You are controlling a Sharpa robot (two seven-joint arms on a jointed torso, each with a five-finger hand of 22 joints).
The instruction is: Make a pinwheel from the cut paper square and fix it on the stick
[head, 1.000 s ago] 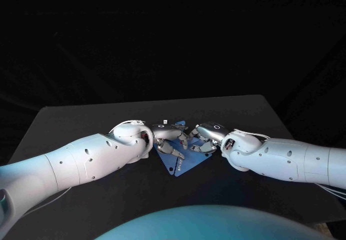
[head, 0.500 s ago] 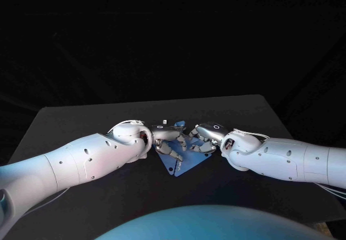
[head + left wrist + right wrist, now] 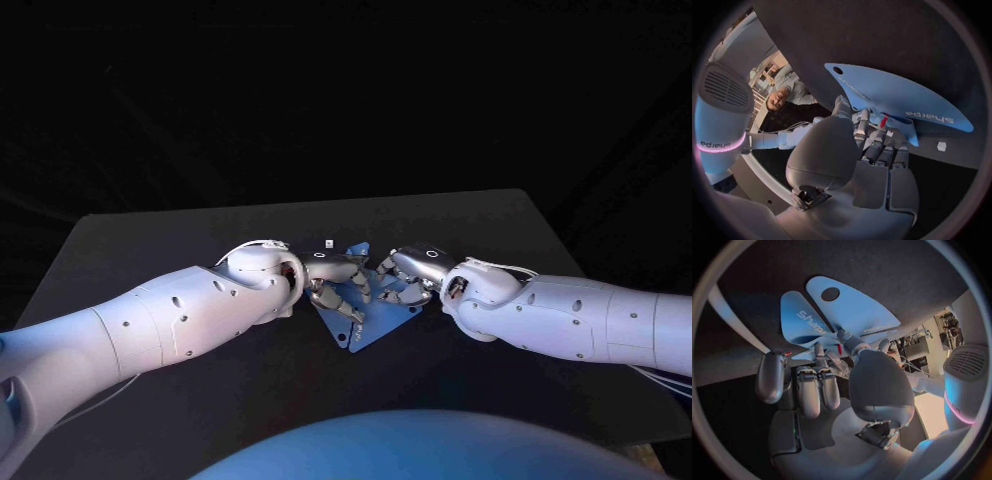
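Observation:
The blue cut paper square [image 3: 364, 320] lies on the black table [image 3: 476, 215] between my two hands. My left hand [image 3: 338, 281] and right hand [image 3: 408, 276] meet over its middle. In the left wrist view a curved blue flap [image 3: 898, 97] with a hole near its tip rises by the spread fingertips [image 3: 874, 131]. A small red piece [image 3: 883, 120] sits there. In the right wrist view two lifted flaps [image 3: 839, 312] come together at the thumb and fingers [image 3: 820, 356], beside the same red piece [image 3: 839, 348]. How the paper lies under the hands is hidden.
A small white bit [image 3: 329, 243] lies on the table just beyond the paper, also seen as a white bit [image 3: 941, 146] in the left wrist view. A pale narrow strip [image 3: 736, 320] crosses the table in the right wrist view; it may be the stick.
Both hands stay over the paper's middle. The left hand's fingers have shifted slightly, and the paper's near corner sits a little differently.

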